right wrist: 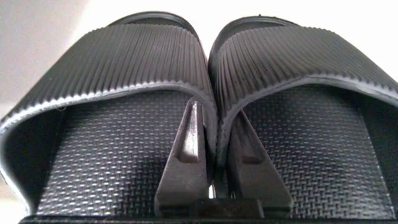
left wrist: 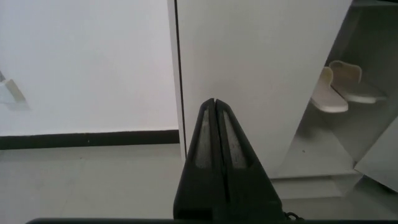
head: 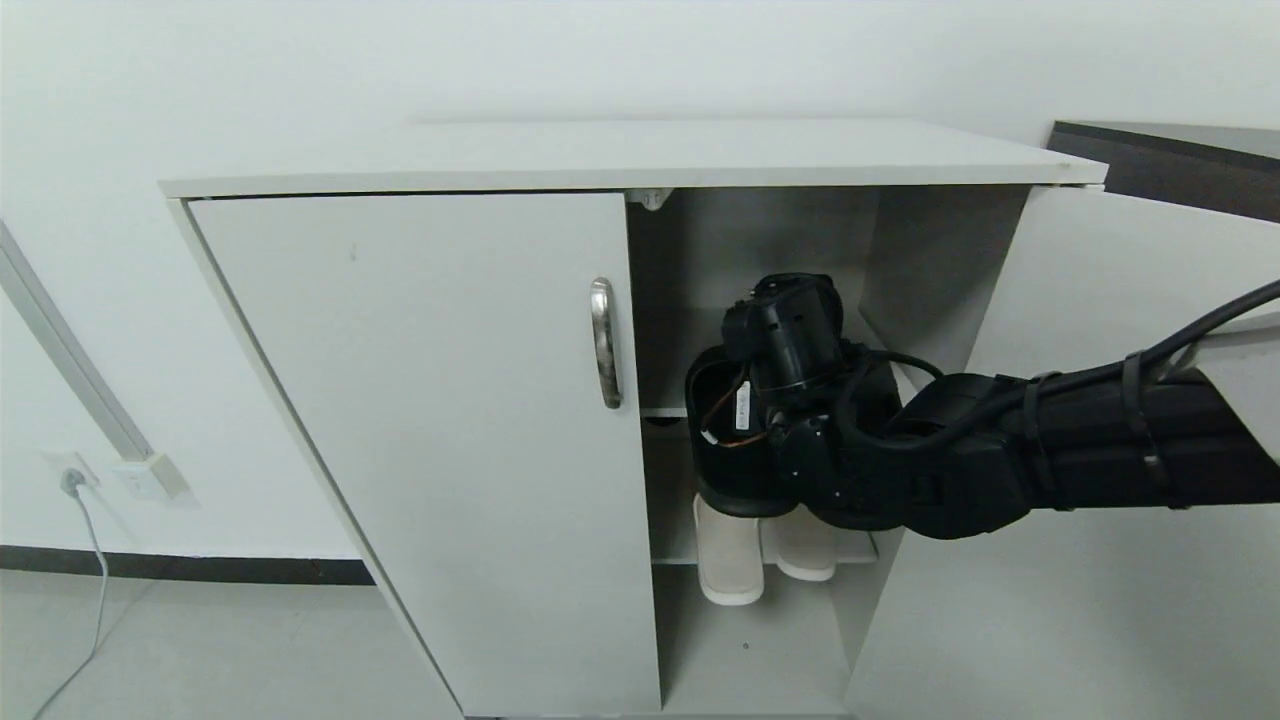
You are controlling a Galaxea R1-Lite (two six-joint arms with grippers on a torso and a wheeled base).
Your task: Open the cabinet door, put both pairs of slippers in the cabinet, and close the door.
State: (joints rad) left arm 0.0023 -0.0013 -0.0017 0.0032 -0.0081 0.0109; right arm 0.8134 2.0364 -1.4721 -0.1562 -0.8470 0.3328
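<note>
White wall [head: 200, 80], dark skirting [head: 180, 568], grey floor [head: 200, 650], plugged wall socket [head: 68, 482].

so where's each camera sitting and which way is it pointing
head view: on the head, looking down at the cabinet; right arm inside it
left wrist view: on the left wrist, facing the closed door past the shut left tool
right wrist view: on the right wrist, right tool shut on the black slippers
shared: head and left wrist views both show the white slippers

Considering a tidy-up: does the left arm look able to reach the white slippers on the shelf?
Probably not: the right arm with the black slippers crowds the opening just above the white slippers, and the closed left door blocks the rest.
</note>
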